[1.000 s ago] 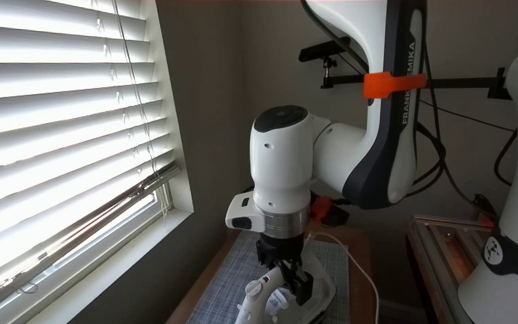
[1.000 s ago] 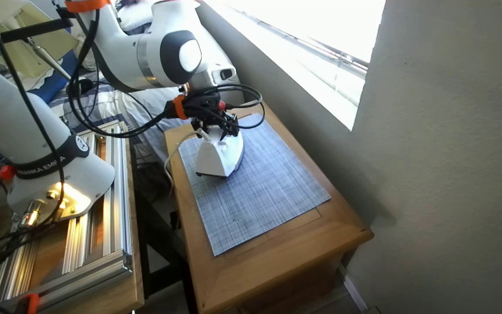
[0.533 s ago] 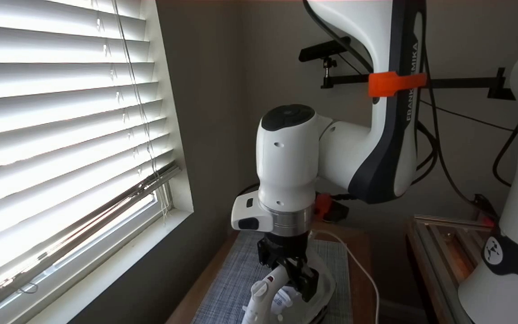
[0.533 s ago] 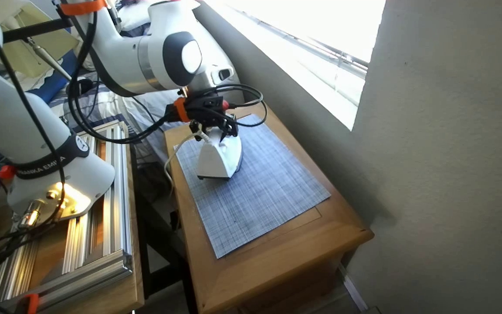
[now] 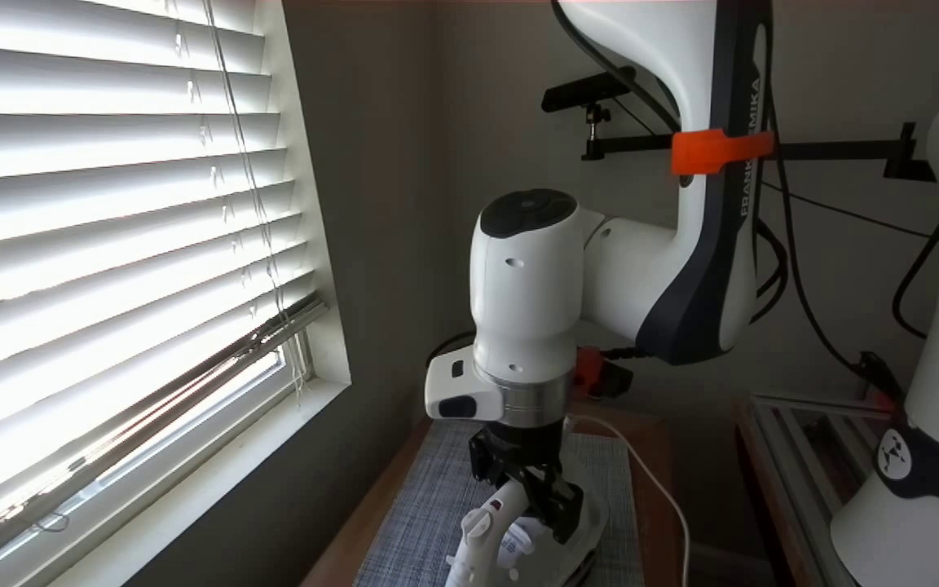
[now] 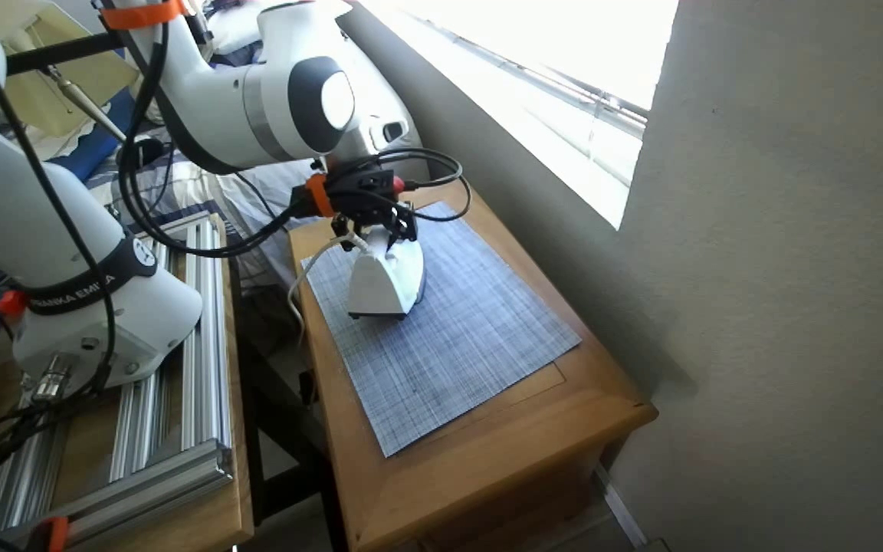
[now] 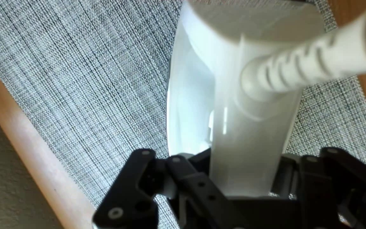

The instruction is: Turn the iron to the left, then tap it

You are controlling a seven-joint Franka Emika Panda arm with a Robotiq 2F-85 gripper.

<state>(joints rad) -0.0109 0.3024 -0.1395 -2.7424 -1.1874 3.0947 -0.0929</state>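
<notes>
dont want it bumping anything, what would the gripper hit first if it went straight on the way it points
Probably the lower body of the iron: the gripper points down over it, fingers seemingly against both sides of the handle. How much gap lies beneath them is hard to judge.

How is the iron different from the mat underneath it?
The iron is smooth and white; the mat is bluish-grey with criss-cross streaks. The iron is chunky and has a handle; the mat is flat. The tool grips the iron, not the mat. Both are over the wooden table.
</notes>
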